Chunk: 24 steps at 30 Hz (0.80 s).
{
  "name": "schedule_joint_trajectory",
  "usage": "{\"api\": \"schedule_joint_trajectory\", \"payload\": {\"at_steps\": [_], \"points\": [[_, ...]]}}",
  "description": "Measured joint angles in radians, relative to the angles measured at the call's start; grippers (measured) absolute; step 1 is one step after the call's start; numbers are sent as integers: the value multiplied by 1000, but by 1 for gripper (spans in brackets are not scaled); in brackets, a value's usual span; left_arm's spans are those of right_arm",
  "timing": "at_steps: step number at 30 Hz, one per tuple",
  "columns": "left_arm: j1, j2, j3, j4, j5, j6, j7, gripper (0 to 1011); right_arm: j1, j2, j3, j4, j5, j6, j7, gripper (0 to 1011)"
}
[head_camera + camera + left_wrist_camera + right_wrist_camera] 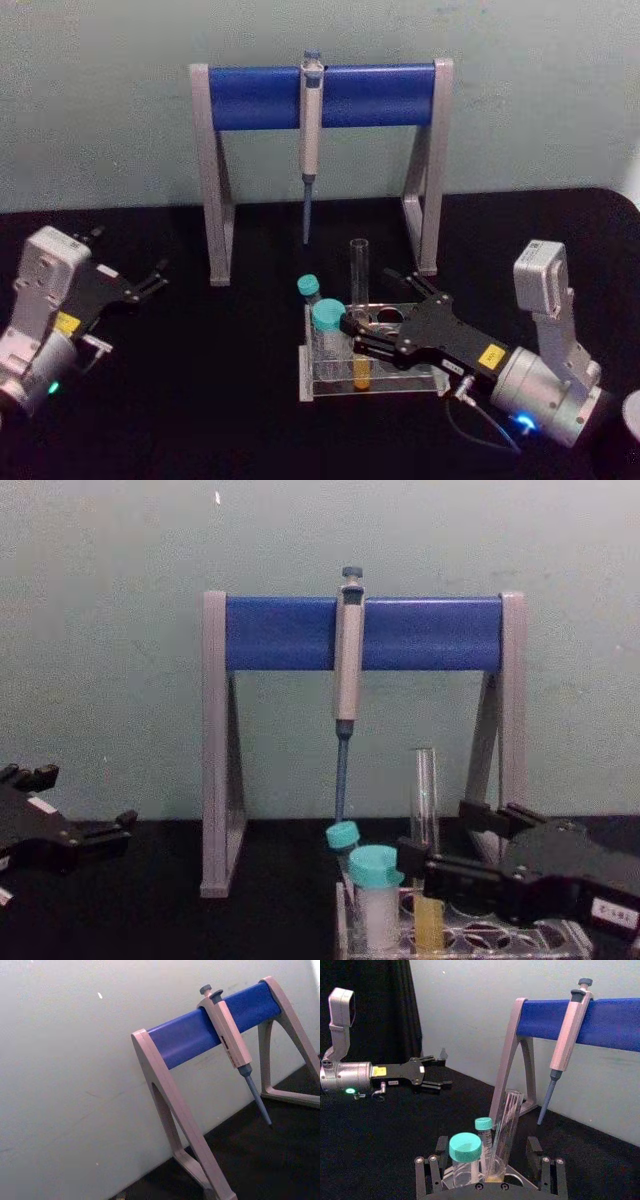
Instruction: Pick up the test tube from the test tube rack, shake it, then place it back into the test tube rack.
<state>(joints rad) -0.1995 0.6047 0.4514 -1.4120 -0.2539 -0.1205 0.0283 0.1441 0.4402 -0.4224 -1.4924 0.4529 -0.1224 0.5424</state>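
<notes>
The test tube [359, 300] stands upright in the test tube rack [318, 385] on the black desk [200, 400], its long axis vertical, between the spread fingers of the right gripper [352, 335], which reaches in low and level from the right. The jaws flank the glass without visibly pinching it. The left gripper [158, 275] is parked well apart at the left, fingers open.

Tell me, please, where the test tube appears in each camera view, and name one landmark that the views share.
Head view: test tube at centre, standing in the test tube rack.
Left wrist view: not in it.
Right wrist view: lower centre, beside the teal-capped tubes.
Chest view: lower right.
Shared landmark: the pipette stand.
</notes>
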Motion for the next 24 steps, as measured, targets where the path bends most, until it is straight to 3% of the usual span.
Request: {"api": "schedule_joint_trajectory", "payload": {"at_steps": [8,15,17,20,21,24], "points": [[0,0,0,0,0,0,0,1001,-2,1,8,-17,3,-17,2,1000],[0,0,0,0,0,0,0,1001,-24,3,59,-90,12,-78,-23,1000],[0,0,0,0,0,0,0,1002,-37,0,83,-114,9,-98,-48,1000],[0,0,0,0,0,0,0,1001,-66,-14,131,-150,-36,-124,-132,1000],[0,0,0,0,0,0,0,1001,-66,-14,131,-150,-36,-124,-132,1000],[0,0,0,0,0,0,0,1001,-98,-35,174,-170,-119,-133,-248,1000]]}}
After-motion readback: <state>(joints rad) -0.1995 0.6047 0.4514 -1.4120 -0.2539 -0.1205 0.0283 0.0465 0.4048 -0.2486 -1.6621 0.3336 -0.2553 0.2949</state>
